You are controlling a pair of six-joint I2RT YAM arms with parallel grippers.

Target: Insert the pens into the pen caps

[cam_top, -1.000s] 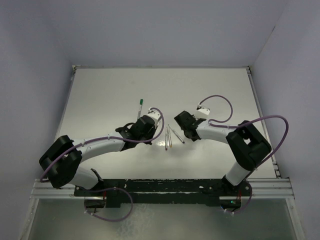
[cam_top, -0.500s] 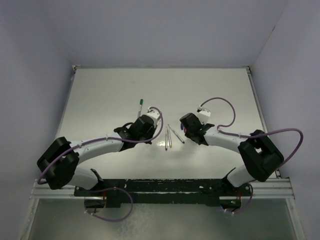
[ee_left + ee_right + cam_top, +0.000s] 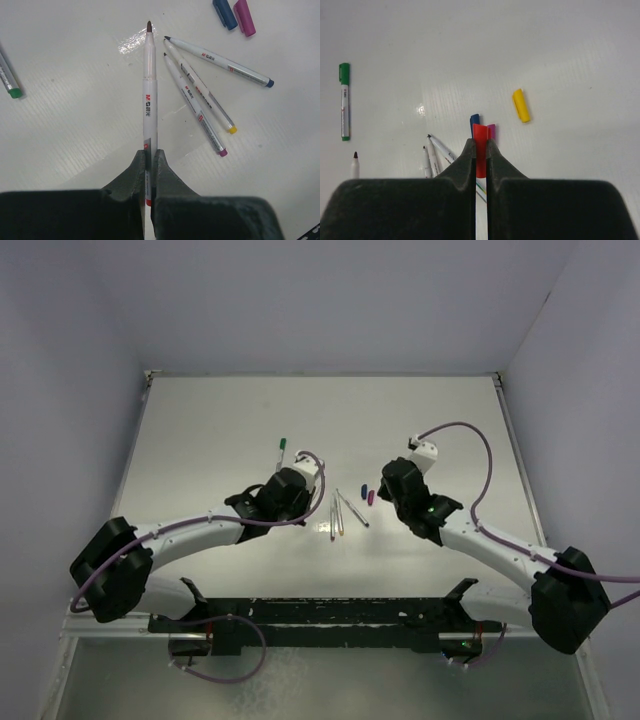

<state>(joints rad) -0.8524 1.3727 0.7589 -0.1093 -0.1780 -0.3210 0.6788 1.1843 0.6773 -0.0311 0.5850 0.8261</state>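
My left gripper [image 3: 149, 155] is shut on a white pen [image 3: 149, 85] with a red end, its dark tip pointing away above the table. Three uncapped pens [image 3: 200, 90] lie fanned out to its right, also seen in the top view [image 3: 340, 512]. My right gripper [image 3: 479, 147] is shut on the red pen cap [image 3: 480, 132], held above the blue cap [image 3: 474, 119] and purple cap [image 3: 491, 131]. A yellow cap [image 3: 520, 105] lies farther right. A pen with the green cap on it [image 3: 281, 452] lies apart at the back left.
The white table [image 3: 450, 430] is walled at the back and on both sides. The two grippers face each other near the middle, left [image 3: 303, 483] and right [image 3: 388, 488], with the loose pens and caps between them.
My right gripper has shut on the red cap and lifted it, elbow swinging outward, uncovering the blue and purple caps. The left arm has barely moved.
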